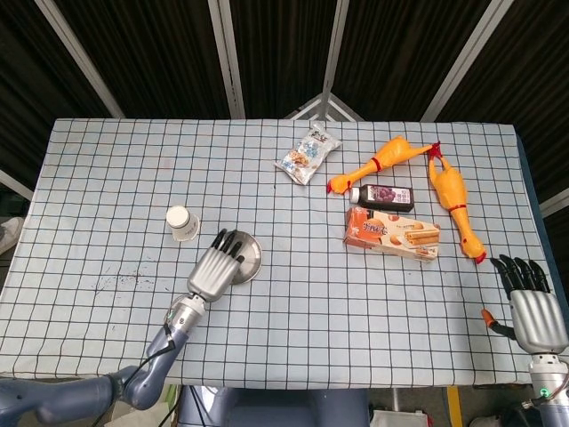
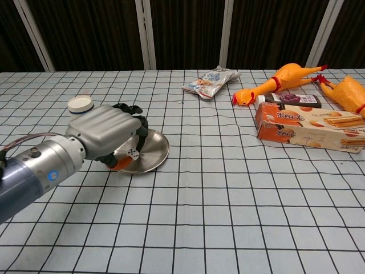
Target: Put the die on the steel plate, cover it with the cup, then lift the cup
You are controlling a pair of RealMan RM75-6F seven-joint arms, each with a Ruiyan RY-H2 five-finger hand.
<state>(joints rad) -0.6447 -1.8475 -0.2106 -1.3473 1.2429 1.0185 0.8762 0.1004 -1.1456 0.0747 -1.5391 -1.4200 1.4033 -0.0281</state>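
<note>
A small white die (image 2: 132, 154) with black pips was pinched under the left hand (image 2: 109, 136), fingers curled, over the steel plate (image 2: 153, 149); cup (image 1: 181, 222) beside. Right hand (image 1: 533, 313) lay spread, holding nothing.

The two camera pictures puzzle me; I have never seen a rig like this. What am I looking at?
A robot with two arms ending in metal hands works at a checked tablecloth. One picture looks down from its head, the other looks forward from its chest. Its left hand pinches a small white die over the round steel plate; the white paper cup stands upside down beside it. The right hand rests open at the table's edge, holding nothing. Further off lie a snack packet, two rubber chickens, a dark bottle and an orange biscuit box.
</note>
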